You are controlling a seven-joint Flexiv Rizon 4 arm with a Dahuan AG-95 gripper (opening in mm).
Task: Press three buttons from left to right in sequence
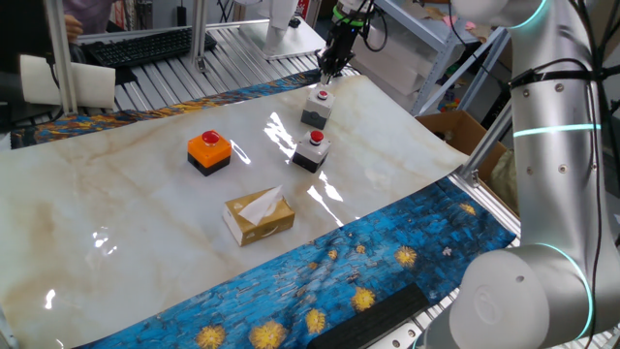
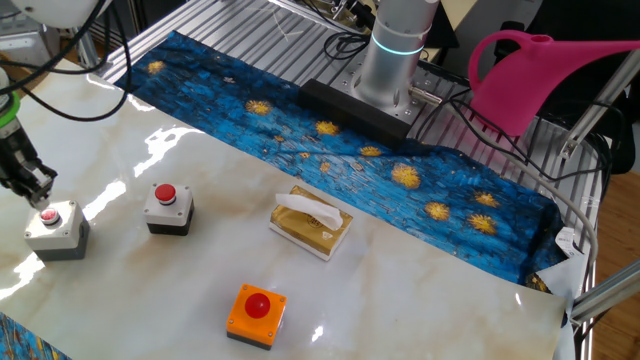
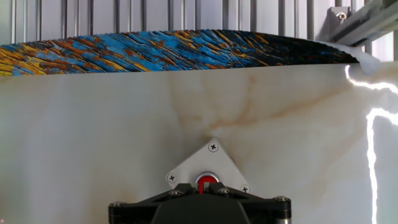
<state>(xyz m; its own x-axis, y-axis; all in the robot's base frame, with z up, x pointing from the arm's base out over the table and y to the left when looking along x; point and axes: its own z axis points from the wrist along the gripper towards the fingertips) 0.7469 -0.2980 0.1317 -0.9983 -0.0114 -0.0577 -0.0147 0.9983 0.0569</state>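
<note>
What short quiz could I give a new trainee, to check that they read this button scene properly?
1. True or false: the pincer is at the orange button.
2. How many buttons have grey-white tops?
3. Which lies nearest the tissue box? A) pink watering can B) middle grey button C) keyboard

Key: 1 false, it is over the end grey button; 2 two; 3 B.
</note>
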